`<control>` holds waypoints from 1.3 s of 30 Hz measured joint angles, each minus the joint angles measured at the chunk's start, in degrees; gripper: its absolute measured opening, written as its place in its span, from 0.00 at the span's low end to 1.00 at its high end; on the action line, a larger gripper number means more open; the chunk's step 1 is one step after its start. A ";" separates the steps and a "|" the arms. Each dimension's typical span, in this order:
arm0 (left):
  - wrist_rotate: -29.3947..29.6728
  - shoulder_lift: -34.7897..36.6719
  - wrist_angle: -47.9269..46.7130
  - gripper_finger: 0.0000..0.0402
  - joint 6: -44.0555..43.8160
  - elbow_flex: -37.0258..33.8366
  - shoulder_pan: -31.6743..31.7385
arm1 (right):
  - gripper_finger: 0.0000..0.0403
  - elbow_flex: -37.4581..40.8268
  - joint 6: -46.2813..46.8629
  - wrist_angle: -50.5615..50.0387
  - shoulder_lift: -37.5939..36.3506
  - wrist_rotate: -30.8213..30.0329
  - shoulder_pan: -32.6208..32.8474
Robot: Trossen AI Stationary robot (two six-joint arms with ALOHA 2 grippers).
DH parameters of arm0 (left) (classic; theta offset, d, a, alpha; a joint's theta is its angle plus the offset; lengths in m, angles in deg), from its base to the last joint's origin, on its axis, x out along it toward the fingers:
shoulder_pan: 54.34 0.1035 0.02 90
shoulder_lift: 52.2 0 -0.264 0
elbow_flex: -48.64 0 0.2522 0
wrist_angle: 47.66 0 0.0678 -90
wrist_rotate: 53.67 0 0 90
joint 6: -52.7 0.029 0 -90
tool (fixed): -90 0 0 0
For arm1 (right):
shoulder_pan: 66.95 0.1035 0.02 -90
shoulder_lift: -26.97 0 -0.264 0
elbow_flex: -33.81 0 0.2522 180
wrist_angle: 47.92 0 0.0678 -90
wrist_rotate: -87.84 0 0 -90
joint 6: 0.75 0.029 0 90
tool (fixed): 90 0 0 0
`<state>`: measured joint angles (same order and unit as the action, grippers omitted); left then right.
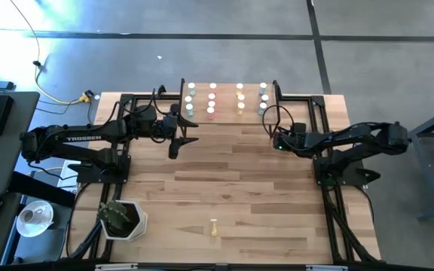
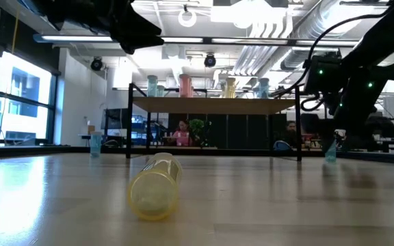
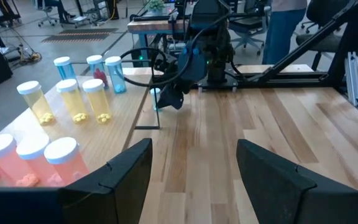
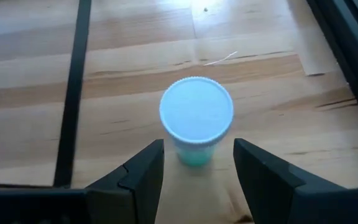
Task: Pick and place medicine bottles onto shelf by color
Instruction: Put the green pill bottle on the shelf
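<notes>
Cut off at the frame edge in the left wrist view: the pink bottles [image 3: 39, 163], beside the left gripper's [image 3: 193, 174] fingers [image 3: 120, 171], only caps and upper bodies showing. Hidden under its white cap, just ahead of the right gripper's [image 4: 197, 163] open fingers [image 4: 143, 168]: most of the blue-green bottle [image 4: 196, 118]. Blurred by nearness in the low view: the yellow bottle lying on its side [image 2: 156, 186]. Too small from overhead for contents to tell: the bottles on the shelf [image 1: 228, 114].

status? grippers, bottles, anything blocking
Right gripper open, fingers either side of an upright blue bottle on the table, not gripping. Left gripper open, empty, beside the shelf. Yellow bottle lying on the table. Nothing blocking.
</notes>
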<state>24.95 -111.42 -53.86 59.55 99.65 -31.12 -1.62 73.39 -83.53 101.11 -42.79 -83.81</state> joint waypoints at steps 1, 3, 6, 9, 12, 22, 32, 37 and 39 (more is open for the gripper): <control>0.01 0.00 0.02 0.56 -0.23 0.00 0.00 | 0.46 0.00 -0.01 0.37 0.62 -0.43 0.00; 0.01 0.00 0.02 0.56 -0.62 0.00 0.00 | 0.46 0.00 0.39 1.23 1.81 -1.91 0.00; 0.02 0.00 0.02 0.56 -0.68 0.00 -0.02 | 0.45 0.00 0.41 2.81 2.99 -3.06 0.00; 0.02 0.00 0.02 0.56 -0.68 0.00 -0.02 | 0.42 0.00 0.36 3.17 3.57 -3.39 0.00; 0.01 0.00 0.02 0.56 -0.68 0.00 -0.02 | 0.36 0.00 0.20 3.09 3.86 -3.38 0.00; 0.02 0.00 0.02 0.56 -0.68 -0.02 -0.02 | 0.24 0.00 -0.65 3.11 3.84 -3.42 0.00; 0.00 0.00 0.02 0.56 -0.68 -0.02 -0.02 | 0.21 0.00 -0.65 3.10 3.81 -3.47 0.00; 0.00 0.00 0.02 0.56 -0.72 -0.02 -0.02 | 0.21 0.00 -0.65 3.08 3.81 -3.47 0.02; 0.01 0.00 0.02 0.56 -0.85 -0.02 -0.02 | 0.21 0.00 -0.65 2.96 3.81 -3.47 0.02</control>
<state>24.96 -111.42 -53.84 58.70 99.63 -31.14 -1.62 72.74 -80.56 104.92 -46.26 -83.79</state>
